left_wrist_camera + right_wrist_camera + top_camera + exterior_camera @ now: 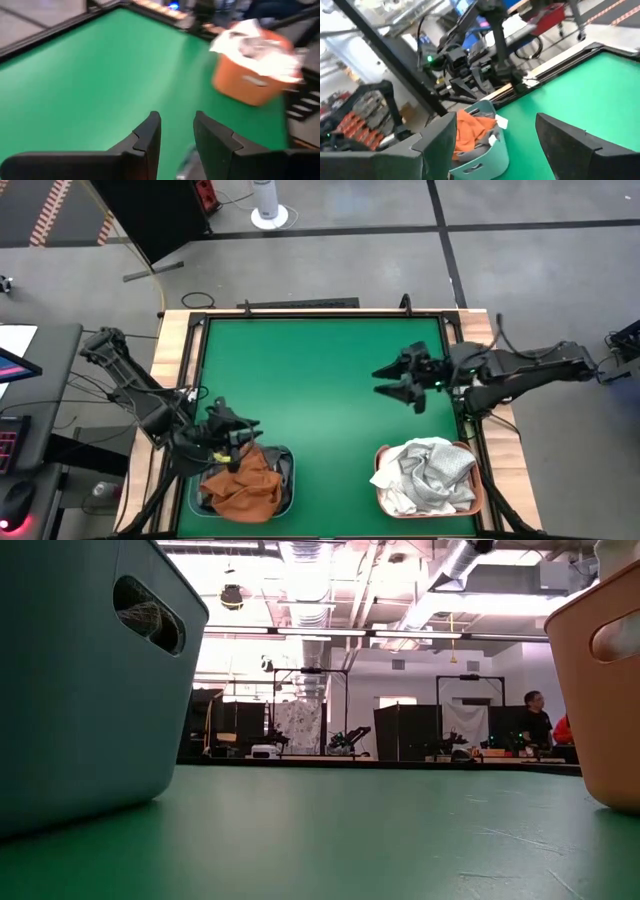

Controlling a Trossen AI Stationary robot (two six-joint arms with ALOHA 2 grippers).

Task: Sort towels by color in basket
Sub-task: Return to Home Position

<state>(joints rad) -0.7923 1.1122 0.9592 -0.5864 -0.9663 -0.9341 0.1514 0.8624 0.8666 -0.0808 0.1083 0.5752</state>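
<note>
A green mat (320,380) lies between the fingers of the left gripper (250,432) and the right gripper (378,381); well beyond them stands a white post (266,205), perhaps a fan.

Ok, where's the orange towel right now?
In the high view the orange towel lies on top in the green bin on the table's left side, right by the left tool.

Orange towel (245,488) tops green bin (291,480); pale towels (425,472) fill orange bin (480,485); right tool (380,380) over mat (310,380).

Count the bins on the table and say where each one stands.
2. The green bin stands beside the left gripper; the orange bin stands nearer the right gripper.
</note>
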